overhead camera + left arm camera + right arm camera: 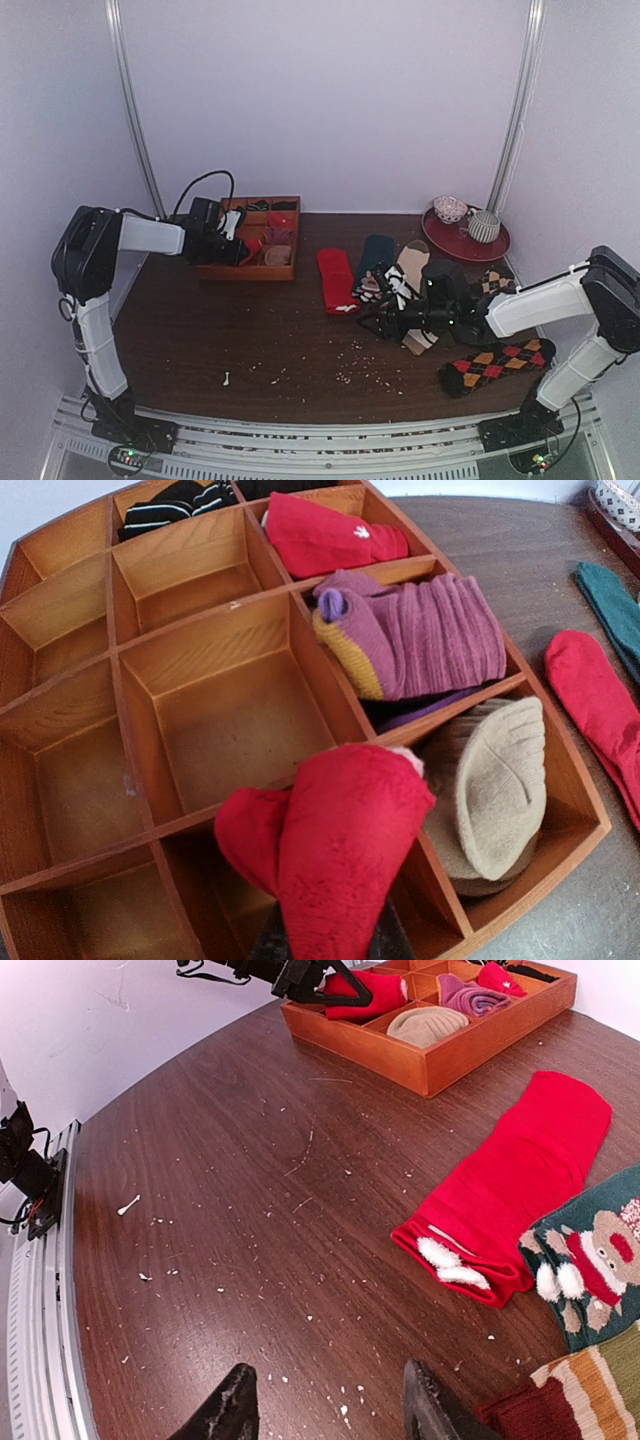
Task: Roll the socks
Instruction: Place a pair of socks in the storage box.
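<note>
My left gripper (328,946) is shut on a rolled red sock (335,845) and holds it over the near compartments of the wooden tray (150,675). In the top view this gripper (243,246) sits at the tray's front left. A flat red sock with a white mark (520,1185) lies on the table ahead and to the right of my open right gripper (330,1402), which hovers low over bare wood with nothing between its fingers. A dark teal sock (376,255), a beige striped sock (411,264) and an argyle sock (497,365) lie around the right gripper (385,320).
The tray (215,271) holds rolled socks: purple (420,635), beige (490,780), red (320,535) and black striped (175,505). A red plate (490,247) with two bowls stands at the back right. Crumbs and a cotton swab (226,379) lie on the table's front.
</note>
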Controlling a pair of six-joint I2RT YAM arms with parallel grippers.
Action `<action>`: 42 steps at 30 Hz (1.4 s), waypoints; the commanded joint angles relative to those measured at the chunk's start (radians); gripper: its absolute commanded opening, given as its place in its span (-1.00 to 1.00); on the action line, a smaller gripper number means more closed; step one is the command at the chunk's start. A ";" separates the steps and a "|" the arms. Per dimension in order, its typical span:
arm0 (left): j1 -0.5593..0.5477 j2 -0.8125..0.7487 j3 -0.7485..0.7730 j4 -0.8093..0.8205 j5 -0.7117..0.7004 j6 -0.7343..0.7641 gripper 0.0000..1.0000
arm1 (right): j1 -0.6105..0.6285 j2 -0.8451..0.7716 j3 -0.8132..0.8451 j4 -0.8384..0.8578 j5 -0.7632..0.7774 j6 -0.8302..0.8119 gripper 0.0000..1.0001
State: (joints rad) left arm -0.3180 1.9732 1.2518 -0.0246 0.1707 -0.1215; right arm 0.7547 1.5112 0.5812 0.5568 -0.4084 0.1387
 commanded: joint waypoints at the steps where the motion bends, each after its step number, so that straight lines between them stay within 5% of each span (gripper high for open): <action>1: -0.004 0.004 -0.024 -0.054 -0.014 0.011 -1.00 | -0.006 0.008 0.001 0.004 -0.019 0.009 -0.01; 27: -0.010 0.107 0.118 -0.437 -0.171 0.075 -1.00 | -0.006 0.003 -0.027 0.025 -0.029 0.018 -0.03; 42: -0.023 0.231 0.187 -0.434 -0.216 0.049 -1.00 | -0.007 0.009 -0.056 0.055 -0.026 0.038 -0.03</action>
State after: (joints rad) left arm -0.3424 2.0895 1.4506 -0.3256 0.0235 -0.0761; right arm 0.7547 1.5166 0.5396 0.5880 -0.4286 0.1650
